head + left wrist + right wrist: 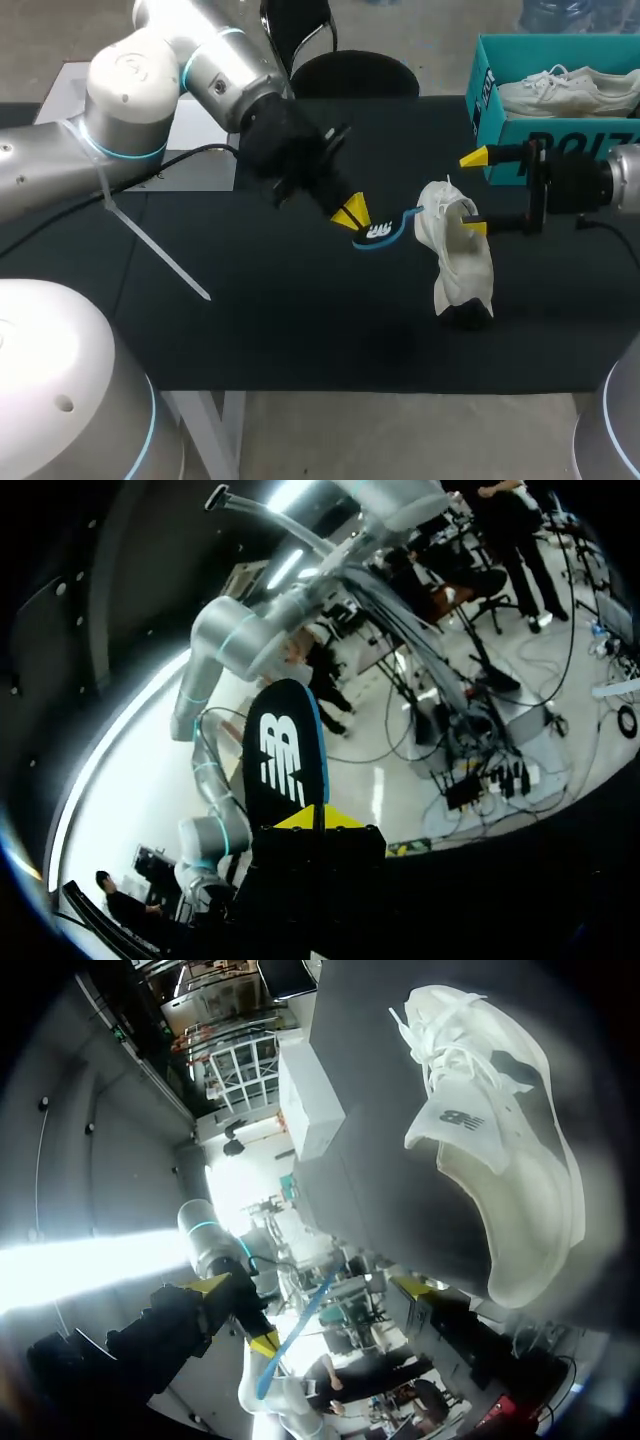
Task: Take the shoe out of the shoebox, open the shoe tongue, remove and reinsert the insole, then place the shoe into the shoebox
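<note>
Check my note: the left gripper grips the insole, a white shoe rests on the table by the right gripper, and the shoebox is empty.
The shoebox is not empty: the head view shows a second shoe lying in it. The rest holds: the left gripper grips the insole, and a white shoe rests on the table by the right gripper.

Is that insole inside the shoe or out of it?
Out. The left end effector holds the insole beside the white shoe, its far end clear of the opening.
</note>
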You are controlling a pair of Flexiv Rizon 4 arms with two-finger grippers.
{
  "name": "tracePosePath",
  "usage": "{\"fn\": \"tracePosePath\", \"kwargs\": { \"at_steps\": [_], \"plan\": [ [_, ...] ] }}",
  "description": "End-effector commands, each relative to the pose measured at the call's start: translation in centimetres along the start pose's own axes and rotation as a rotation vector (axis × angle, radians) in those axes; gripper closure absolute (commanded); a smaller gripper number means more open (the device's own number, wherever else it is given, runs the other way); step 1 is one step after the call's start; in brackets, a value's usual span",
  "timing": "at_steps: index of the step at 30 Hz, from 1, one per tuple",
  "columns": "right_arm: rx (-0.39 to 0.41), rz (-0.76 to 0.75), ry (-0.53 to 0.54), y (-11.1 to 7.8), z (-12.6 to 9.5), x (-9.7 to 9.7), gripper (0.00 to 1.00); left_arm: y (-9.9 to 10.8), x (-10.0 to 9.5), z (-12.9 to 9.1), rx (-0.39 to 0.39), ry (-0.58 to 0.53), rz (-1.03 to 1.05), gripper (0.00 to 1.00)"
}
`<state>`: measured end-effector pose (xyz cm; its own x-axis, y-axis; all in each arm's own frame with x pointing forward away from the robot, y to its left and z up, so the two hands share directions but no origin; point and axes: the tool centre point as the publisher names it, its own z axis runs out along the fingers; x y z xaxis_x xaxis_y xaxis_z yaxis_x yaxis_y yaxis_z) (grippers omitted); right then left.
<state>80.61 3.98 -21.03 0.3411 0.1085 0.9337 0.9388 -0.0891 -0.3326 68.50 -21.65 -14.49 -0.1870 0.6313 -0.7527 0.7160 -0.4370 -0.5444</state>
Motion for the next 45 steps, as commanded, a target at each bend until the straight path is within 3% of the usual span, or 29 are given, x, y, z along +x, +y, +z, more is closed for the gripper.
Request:
{"fn": "tracePosePath", "kwargs": {
  "at_steps": [1, 17, 25, 35, 45],
  "plan": [
    [-0.003, 0.001, -0.002, -0.1, 0.1, 0.0, 0.0, -0.1, 0.4, 0.4, -0.107, 0.151, 0.287, 1.0],
    [-0.003, 0.001, -0.002, -0.1, 0.1, 0.0, 0.0, 4.6, 2.1, 1.8, -0.2, 0.292, 0.31, 1.0],
    [-0.003, 0.001, -0.002, -0.1, 0.1, 0.0, 0.0, 8.2, 1.4, 2.5, -0.285, 0.29, 0.302, 1.0],
    [-0.003, 0.001, -0.002, -0.1, 0.1, 0.0, 0.0, 11.9, -0.4, 4.9, -0.32, 0.293, 0.334, 1.0],
    [-0.003, 0.001, -0.002, -0.1, 0.1, 0.0, 0.0, 13.9, -1.7, 5.2, -0.364, 0.291, 0.318, 1.0]
  ]
}}
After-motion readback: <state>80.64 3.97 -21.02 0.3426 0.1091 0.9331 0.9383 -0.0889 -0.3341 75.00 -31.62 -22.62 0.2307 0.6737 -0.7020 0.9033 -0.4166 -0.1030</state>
